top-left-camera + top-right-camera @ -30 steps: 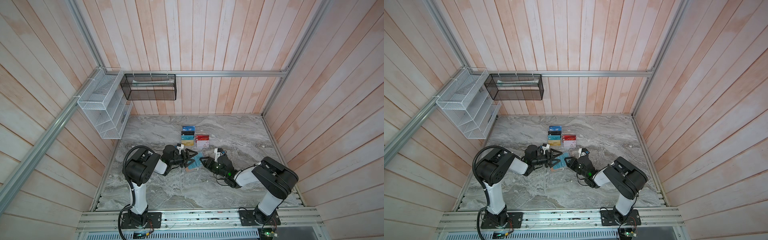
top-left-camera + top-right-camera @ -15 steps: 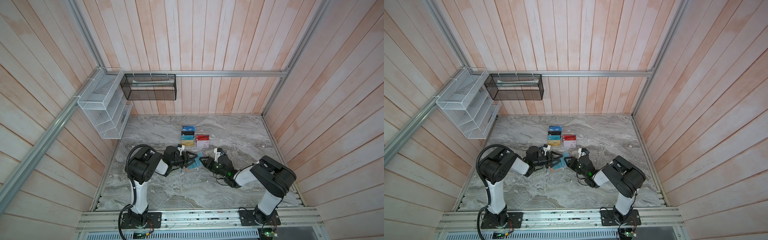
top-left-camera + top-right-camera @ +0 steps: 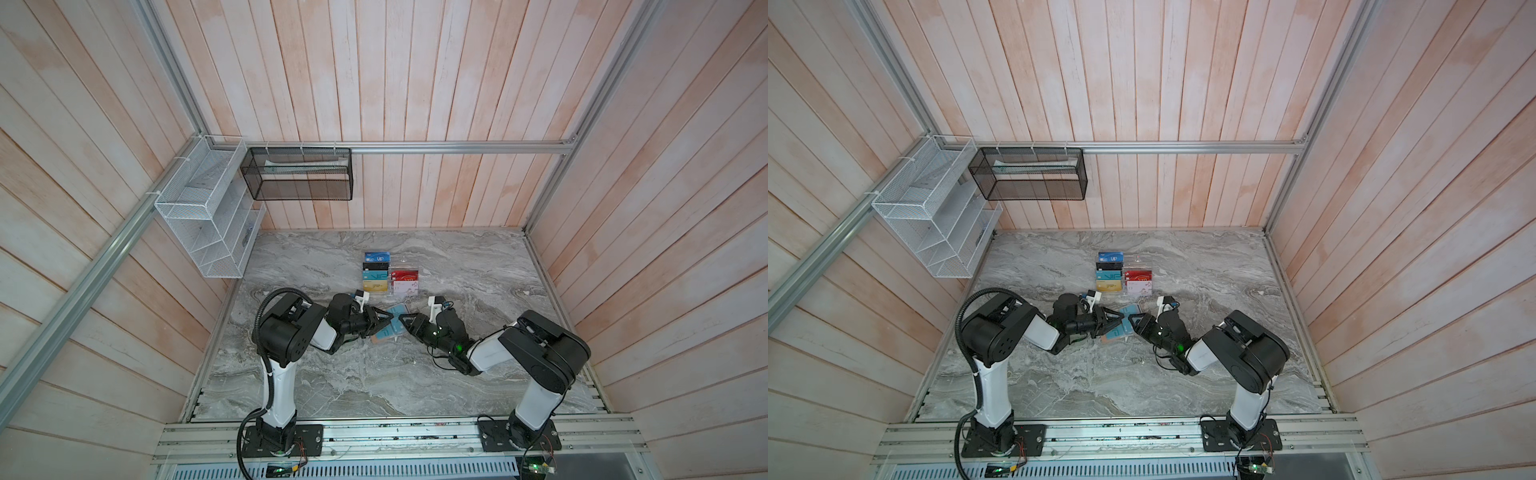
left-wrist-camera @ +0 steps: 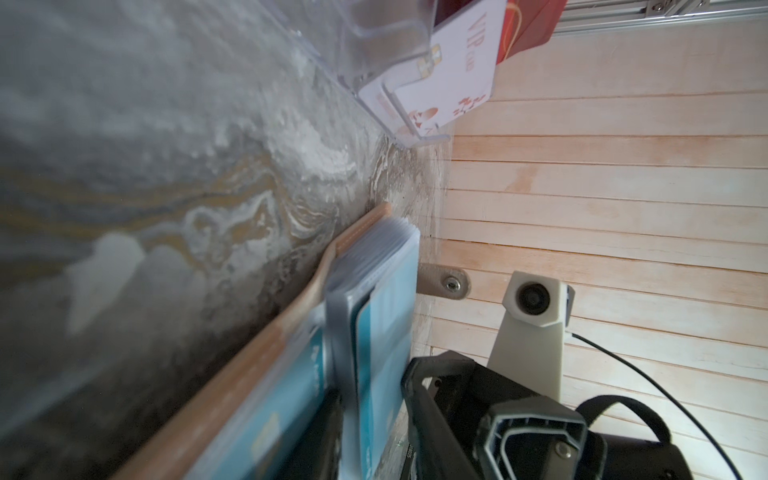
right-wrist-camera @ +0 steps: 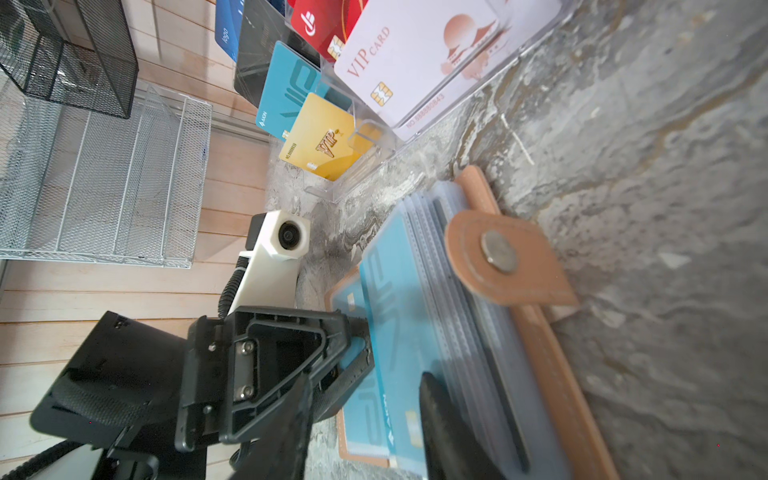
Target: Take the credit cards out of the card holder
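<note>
The tan card holder (image 3: 376, 340) (image 3: 1105, 340) lies open on the marble table between both grippers. Its snap strap (image 5: 507, 257) is folded over the clear sleeve pages. Teal credit cards (image 5: 390, 299) (image 3: 398, 310) sit in the sleeves. My left gripper (image 3: 388, 320) (image 4: 370, 415) reaches in from the left. It is shut on a raised sleeve page holding a teal credit card (image 4: 382, 332). My right gripper (image 3: 402, 319) (image 5: 370, 378) is open at the holder's right side. One of its fingers (image 5: 440, 415) rests on the stacked pages.
A clear acrylic stand (image 3: 401, 259) (image 5: 374, 137) with several coloured cards is just behind the holder. A white wire rack (image 3: 208, 216) and a black mesh basket (image 3: 299, 174) hang on the walls at back left.
My left gripper has stayed at the holder and its jaws have narrowed onto the raised page. The right gripper has stayed where it was.
</note>
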